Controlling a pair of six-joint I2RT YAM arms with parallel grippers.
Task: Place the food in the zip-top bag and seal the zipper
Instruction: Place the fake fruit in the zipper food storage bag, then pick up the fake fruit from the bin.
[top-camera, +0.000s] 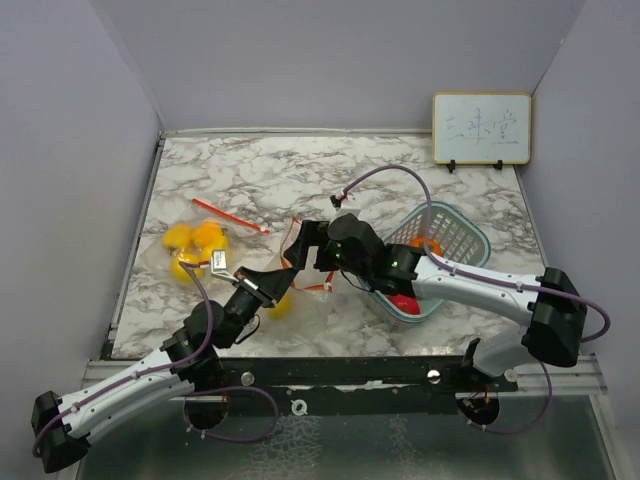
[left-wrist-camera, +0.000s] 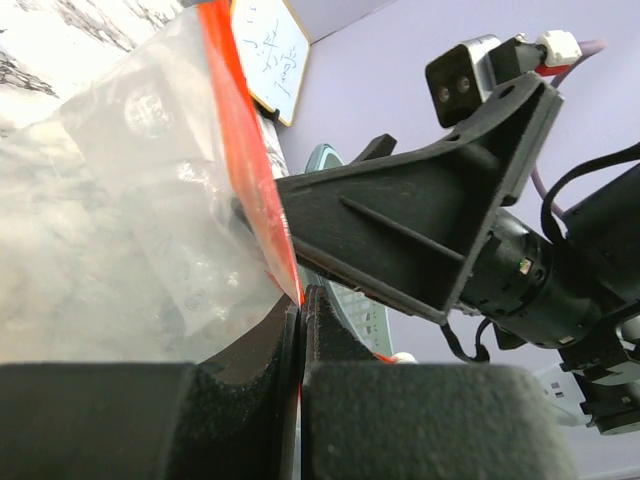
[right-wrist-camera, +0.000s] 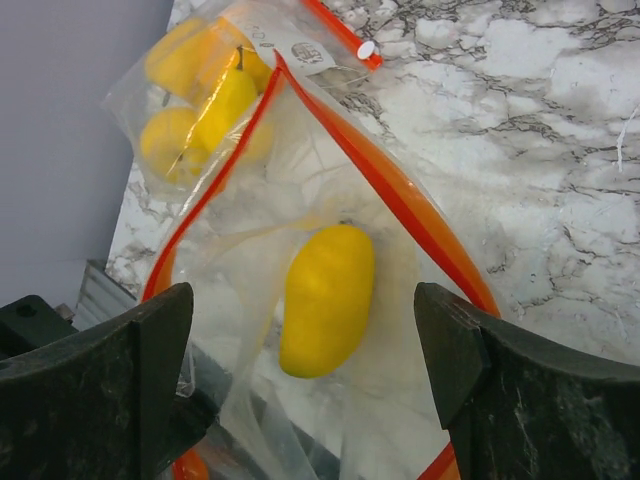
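Note:
A clear zip-top bag (top-camera: 303, 272) with an orange zipper rim lies open at the table's middle front. A yellow fruit (right-wrist-camera: 328, 298) lies inside it, also showing in the top view (top-camera: 280, 305). My left gripper (top-camera: 268, 283) is shut on the bag's orange rim (left-wrist-camera: 250, 170), its jaws pressed together (left-wrist-camera: 301, 300). My right gripper (top-camera: 303, 248) hovers over the bag's mouth, open and empty, its fingers (right-wrist-camera: 520, 380) on either side of the yellow fruit below. An orange fruit (top-camera: 425, 243) and a red fruit (top-camera: 405, 303) lie in the teal basket (top-camera: 462, 238).
A second clear bag (top-camera: 195, 248) holding several yellow and orange fruits lies at the left, its red zipper strip (top-camera: 230, 215) behind it; it also shows in the right wrist view (right-wrist-camera: 200, 95). A small whiteboard (top-camera: 481, 128) stands at the back right. Grey walls enclose the table.

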